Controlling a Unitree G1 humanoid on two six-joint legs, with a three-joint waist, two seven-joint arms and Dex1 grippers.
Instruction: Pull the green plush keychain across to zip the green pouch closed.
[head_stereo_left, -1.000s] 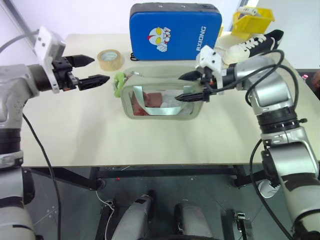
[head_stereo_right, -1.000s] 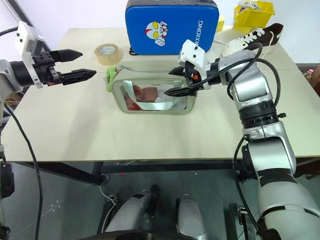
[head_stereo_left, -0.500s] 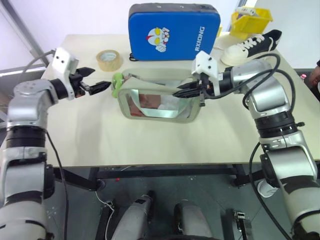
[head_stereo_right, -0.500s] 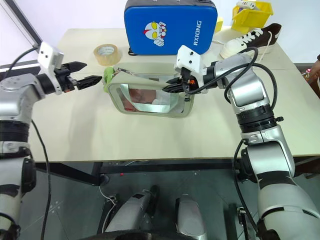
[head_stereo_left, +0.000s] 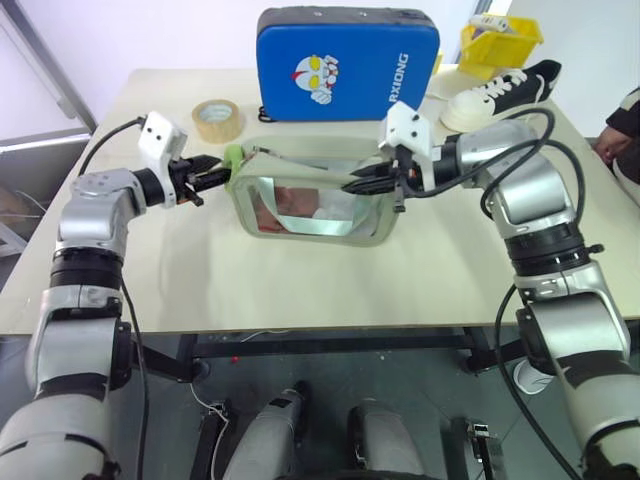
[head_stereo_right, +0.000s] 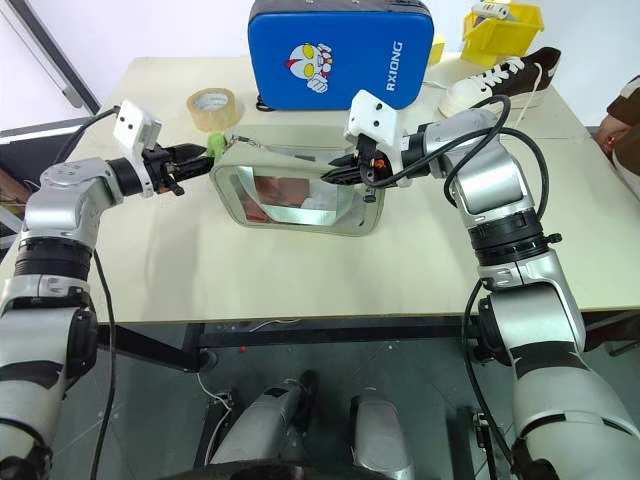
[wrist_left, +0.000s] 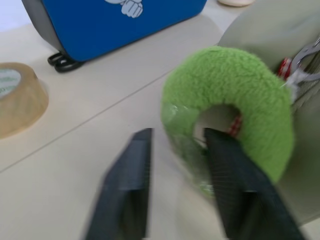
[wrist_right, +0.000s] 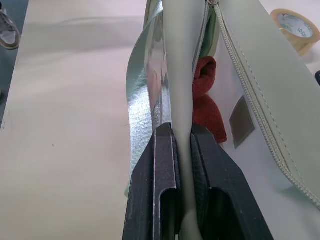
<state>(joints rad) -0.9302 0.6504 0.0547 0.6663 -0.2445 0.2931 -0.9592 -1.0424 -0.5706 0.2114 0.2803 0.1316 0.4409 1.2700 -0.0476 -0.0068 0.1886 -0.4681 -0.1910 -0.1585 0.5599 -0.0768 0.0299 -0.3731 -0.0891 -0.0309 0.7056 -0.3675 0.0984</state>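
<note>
Tabletop (head_stereo_left: 300, 280) carries the green pouch (head_stereo_left: 315, 205) — its rim is pinched flat between the right gripper's (wrist_right: 182, 150) jaws. Green plush keychain (wrist_left: 225, 105) sits half between the left gripper's (wrist_left: 175, 150) jaws, which stand slightly apart — one finger through its hole.

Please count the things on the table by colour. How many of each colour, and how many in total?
Green: 2, pouch, plush keychain
Blue: 1, case
Tan: 1, tape roll
Yellow: 2, bin, object partly hidden behind the case
Black and white: 1, shoe
Total: 7
</note>
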